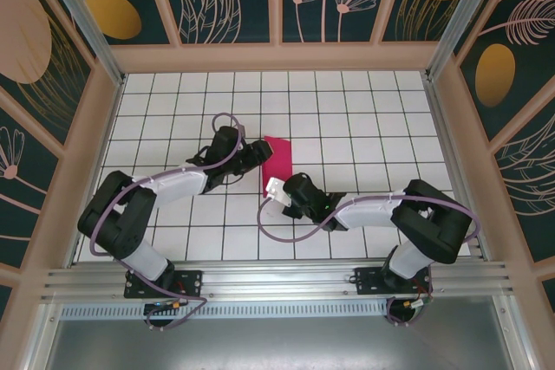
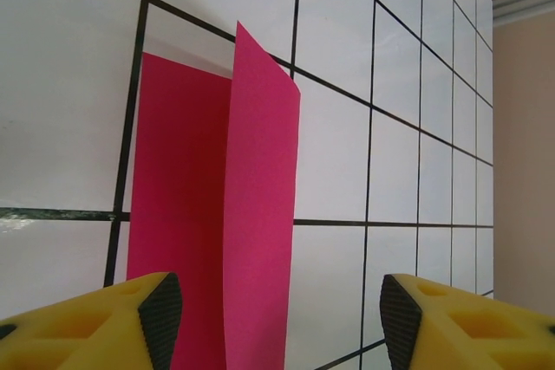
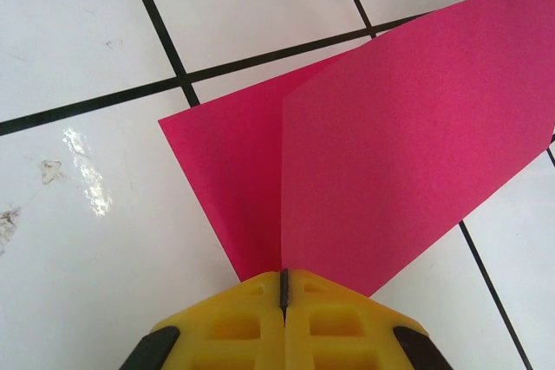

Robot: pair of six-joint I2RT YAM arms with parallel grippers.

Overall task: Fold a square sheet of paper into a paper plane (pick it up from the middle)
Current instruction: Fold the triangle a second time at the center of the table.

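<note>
**Position of the workpiece.** The square sheet of paper lies near the middle of the counter. It is folded in half into a narrow strip. One half lies flat on the tiles. The other half stands up from the crease as a raised flap.

**Long axis.** In the top view the strip runs away from the arm bases, leaning slightly to the left at its far end. In the left wrist view it runs straight ahead from between the fingers.

**Right gripper**. The jaws are together and clamped on the near end of the sheet at the crease. The flat half spreads to the left of the grip and the flap to the right.

**Left gripper**. The jaws stand apart and hold nothing. The raised flap rises in the gap between them, closer to the left finger than to the right finger. In the top view this gripper sits at the left long edge of the strip, towards its far half. It is judged to be the free arm for the next crease or press.

**Limits of view.**
- In the top view, the right wrist covers the near end of the sheet and the clamping fingers.
- The lower frame edge of the left wrist view cuts off the near part of the strip.
- Contact between the flat half and the left finger cannot be determined.
- The sharpness of the crease cannot be determined.
</note>
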